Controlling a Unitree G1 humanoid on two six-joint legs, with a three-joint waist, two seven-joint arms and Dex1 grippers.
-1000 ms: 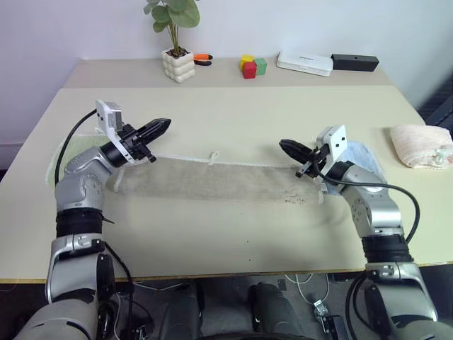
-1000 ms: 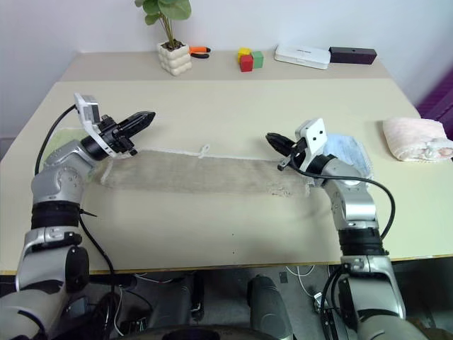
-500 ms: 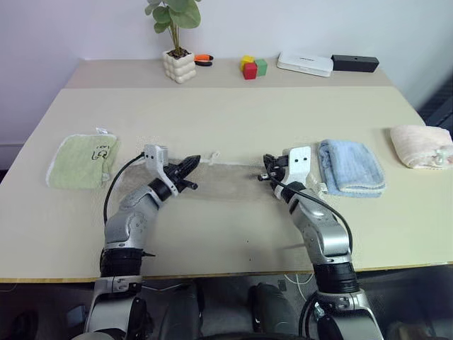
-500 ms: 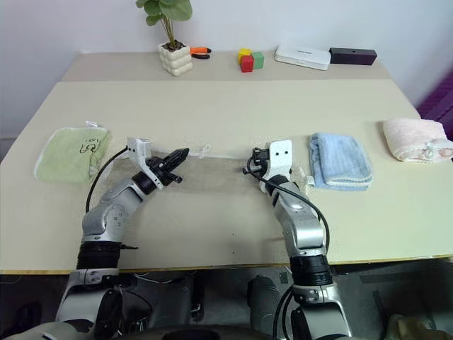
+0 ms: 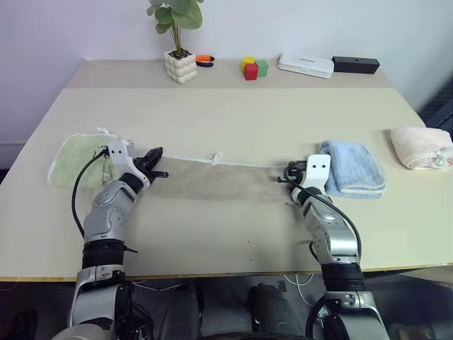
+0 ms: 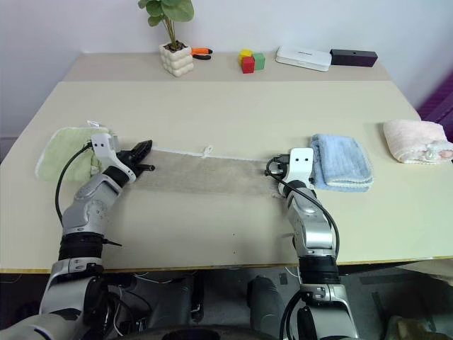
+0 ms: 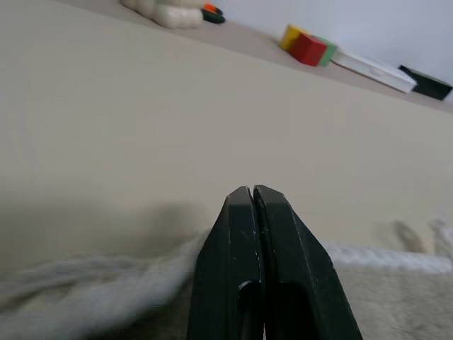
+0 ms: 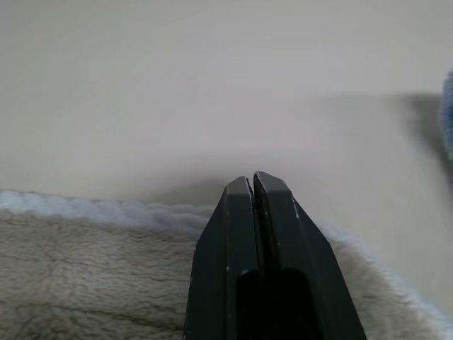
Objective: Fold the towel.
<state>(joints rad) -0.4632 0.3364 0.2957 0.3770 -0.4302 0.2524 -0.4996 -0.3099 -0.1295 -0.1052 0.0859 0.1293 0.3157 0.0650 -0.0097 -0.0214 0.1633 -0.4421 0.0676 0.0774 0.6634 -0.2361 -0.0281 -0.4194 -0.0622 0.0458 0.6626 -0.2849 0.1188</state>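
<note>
— Start with the grippers. What are they doing?

— There are two. The left gripper (image 5: 157, 162) has its black fingers (image 7: 255, 241) pressed flat together, with no gap, at the left end of the towel (image 5: 219, 180). The right gripper (image 5: 288, 173) is pinched together the same way at the right end. From here I can't tell whether either one has cloth caught between its fingers; in the wrist views the tips sit just over the corded edge.

— And the towel?

— One tan towel, lying in a long narrow strip across the middle of the table (image 5: 233, 120), stretched between the two grippers. A small white loop (image 5: 216, 156) sticks out of its far edge.

— What else, biggest first?

— One table, with a second surface butted against its far side. Then three other cloths: a blue towel (image 5: 352, 168) folded just right of the right gripper, a green towel (image 5: 74, 159) just left of the left gripper, and a pink cloth (image 5: 422, 146) bundled near the right edge, well apart from the rest.

— Along the back?

— One plant (image 5: 177, 42) in a knobbly white pot, one white box (image 5: 305, 64), one black box (image 5: 355, 64) touching its right end. Three little blocks (image 5: 252, 68) bunched together: yellow, red and green. Smallest is one orange-handled tool (image 5: 204, 59) beside the pot.
</note>
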